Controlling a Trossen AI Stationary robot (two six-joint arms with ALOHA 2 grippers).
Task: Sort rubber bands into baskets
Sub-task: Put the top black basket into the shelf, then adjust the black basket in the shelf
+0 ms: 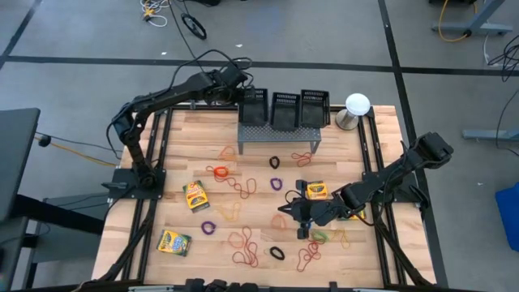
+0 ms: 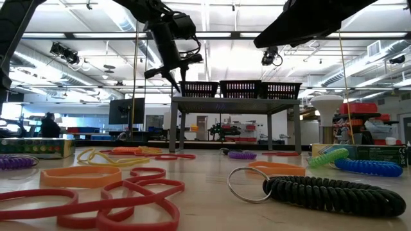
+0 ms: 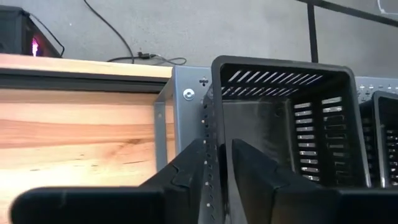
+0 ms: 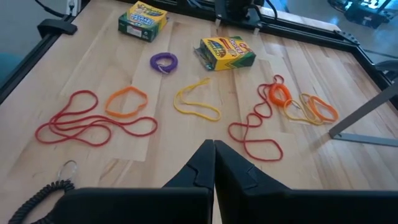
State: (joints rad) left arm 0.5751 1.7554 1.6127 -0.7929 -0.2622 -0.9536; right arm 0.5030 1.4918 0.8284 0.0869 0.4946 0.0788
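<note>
A: Where's the left gripper (image 3: 217, 168)?
B: Up over the leftmost basket (image 1: 253, 106), one of three on the grey stand (image 1: 276, 134). Fingers slightly apart, straddling the near wall of the bin, nothing seen btwn them. Prob. a drop-off spot, hence the height.

A: Right gripper (image 4: 213, 163)?
B: Well above the table (image 1: 174, 150), fingers pressed together, empty. Sits near the rubber bands (image 4: 93, 121), I'd guess lining up a pick.

A: Bands?
B: Scattered on the wood: red, orange, yellow, purple. Can't see any in the baskets.

A: Any writing?
B: Crayon box (image 4: 227, 52) by the purple band; label reads "Crayola".
</note>
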